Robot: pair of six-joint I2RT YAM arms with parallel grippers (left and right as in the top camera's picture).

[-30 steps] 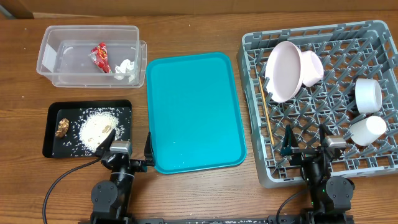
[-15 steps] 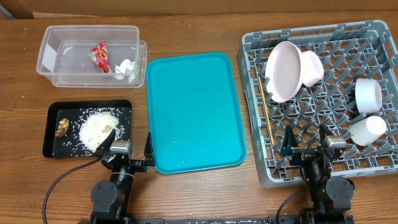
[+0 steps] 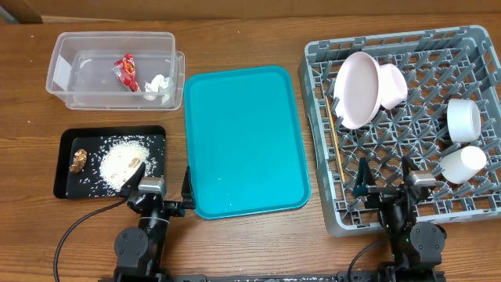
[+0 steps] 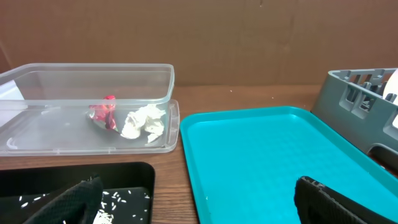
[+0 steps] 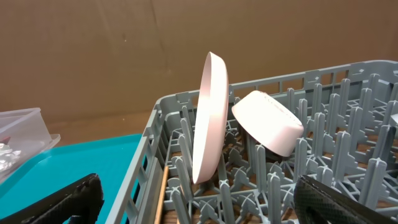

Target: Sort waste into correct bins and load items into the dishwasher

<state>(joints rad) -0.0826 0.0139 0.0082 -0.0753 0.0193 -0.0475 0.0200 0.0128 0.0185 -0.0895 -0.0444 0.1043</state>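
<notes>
Seemingly the sorting is done, so handling matters only if something needs shifting. At far left on the table, the black tray [image 3: 66, 174] holds rice [image 3: 119, 163] and brown scraps [image 3: 78, 161]; loose grains cannot be pinched, so the stiff tray rim is the likely hold. Behind it, the tub [image 3: 94, 45] contains the wrapper [image 3: 126, 70] and tissue [image 3: 159, 87], both light. The wrapper probably slips, so a raised crease suits it, while the soft tissue squashes anywhere. The left pincer [image 3: 159, 189] hangs open and empty at the near edge, beside the bare teal tray [image 3: 243, 133]. In the rack [image 3: 407, 205], chopsticks [image 3: 336, 150] lie along the left side, thin and apt to roll, best taken mid-length. The plate [image 3: 356, 88] stands on edge between pegs with a bowl [image 3: 393, 84] leaning on it; both look hard, smooth and breakable, so the rim is the hold. The right pincer [image 3: 385, 184] is open and empty over the rack's near edge. Farthest right sit a second bowl [image 3: 463, 119] and a cup [image 3: 462, 164].
</notes>
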